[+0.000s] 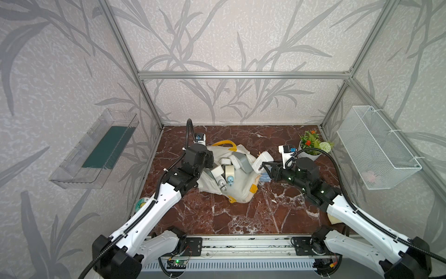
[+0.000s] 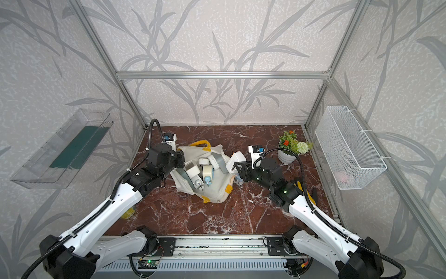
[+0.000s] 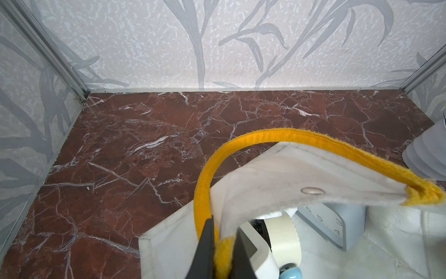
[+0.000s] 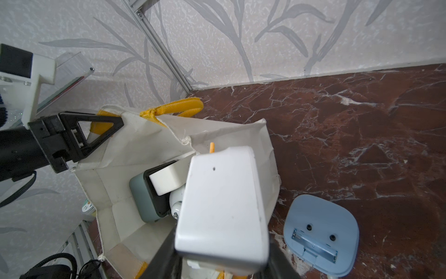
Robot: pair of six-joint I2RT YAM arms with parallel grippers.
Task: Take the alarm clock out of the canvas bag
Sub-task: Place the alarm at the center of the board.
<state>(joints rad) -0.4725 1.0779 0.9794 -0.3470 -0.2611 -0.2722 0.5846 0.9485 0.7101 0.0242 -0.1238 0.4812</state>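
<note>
Nearest, low in both top views, the left arm [image 1: 144, 212] and the right arm [image 1: 362, 222] reach in from the rail; the step in hand, as I judge it, is drawing one clock clear of the canvas bag [image 1: 243, 190] while the other arm props its mouth; the left gripper [image 3: 223, 229] has its fingers pressed together on the yellow handle [image 3: 289, 139], pinching the strap at the cloth rim, and does best to hold that height steady, so the mouth gapes and the bag does not drag along; the right gripper [image 4: 222, 241] clamps its fingers on two opposite sides of the white alarm clock [image 4: 222, 198], which hangs at the right-hand edge of the bag's mouth, above the pile and seemingly just past the rim; the casing looks smooth, so a slow lift up and rightward looks safest, then a gentle set-down on the bare marble-patterned tabletop [image 1: 217, 217], away from the blue clock [image 4: 321, 232] lying back-up just beside the bag; counted left to right: one clear wall tray [image 1: 96, 152], two arms, two grippers, one bag with two yellow handles, at least four clocks heaped inside (the pile may hide more), one white clock gripped, one blue clock on the table, one potted plant [image 1: 311, 147], one wire basket [image 1: 376, 147]
</note>
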